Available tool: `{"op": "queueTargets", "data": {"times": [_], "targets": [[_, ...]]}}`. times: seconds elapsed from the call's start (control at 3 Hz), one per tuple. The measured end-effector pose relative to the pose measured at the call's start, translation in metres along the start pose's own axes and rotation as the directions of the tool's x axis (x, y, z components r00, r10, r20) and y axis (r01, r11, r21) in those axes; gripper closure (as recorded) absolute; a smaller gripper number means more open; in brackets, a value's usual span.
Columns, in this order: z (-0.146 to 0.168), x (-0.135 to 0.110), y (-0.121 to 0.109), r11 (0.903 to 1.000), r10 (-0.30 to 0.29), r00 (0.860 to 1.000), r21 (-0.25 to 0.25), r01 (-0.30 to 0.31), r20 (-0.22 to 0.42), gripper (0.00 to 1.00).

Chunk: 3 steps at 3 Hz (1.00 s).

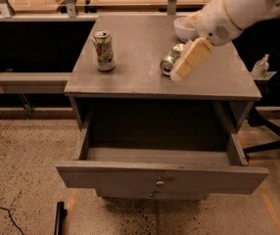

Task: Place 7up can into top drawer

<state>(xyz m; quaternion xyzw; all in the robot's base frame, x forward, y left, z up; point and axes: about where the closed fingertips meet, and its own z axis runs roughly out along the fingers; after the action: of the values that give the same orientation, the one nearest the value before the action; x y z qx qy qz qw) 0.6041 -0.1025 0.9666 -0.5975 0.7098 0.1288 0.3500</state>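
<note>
1. The top drawer stands pulled open across the lower middle of the frame, so I judge the reach for the can is the step in hand.
2. The 7up can stands upright at the upper left of the cabinet top, untouched.
3. My gripper hangs right of centre, just beside a greener can lying on its side. It is set wide open.
4. Next, I think, I must cross left to the upright can and avoid the lying one.

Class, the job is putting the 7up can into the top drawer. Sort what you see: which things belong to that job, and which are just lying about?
Belongs to the job:
7up can, upright at the left of the cabinet top
top drawer, pulled open
tool, over the top's right side

Just lying about:
green can, on its side
white bowl
small bottle
</note>
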Motion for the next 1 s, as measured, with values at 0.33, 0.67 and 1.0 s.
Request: {"op": "queueTargets", "data": {"times": [0.33, 0.67, 1.0], "targets": [[0.045, -0.031, -0.055, 1.0, -0.003, 0.998, 0.007, 0.002, 0.058, 0.0], [0.089, -0.046, -0.093, 0.9992, 0.024, 0.996, 0.03, -0.027, 0.087, 0.0], [0.098, -0.048, -0.101, 0.9989, 0.028, 0.995, 0.034, -0.031, 0.095, 0.0]]}}
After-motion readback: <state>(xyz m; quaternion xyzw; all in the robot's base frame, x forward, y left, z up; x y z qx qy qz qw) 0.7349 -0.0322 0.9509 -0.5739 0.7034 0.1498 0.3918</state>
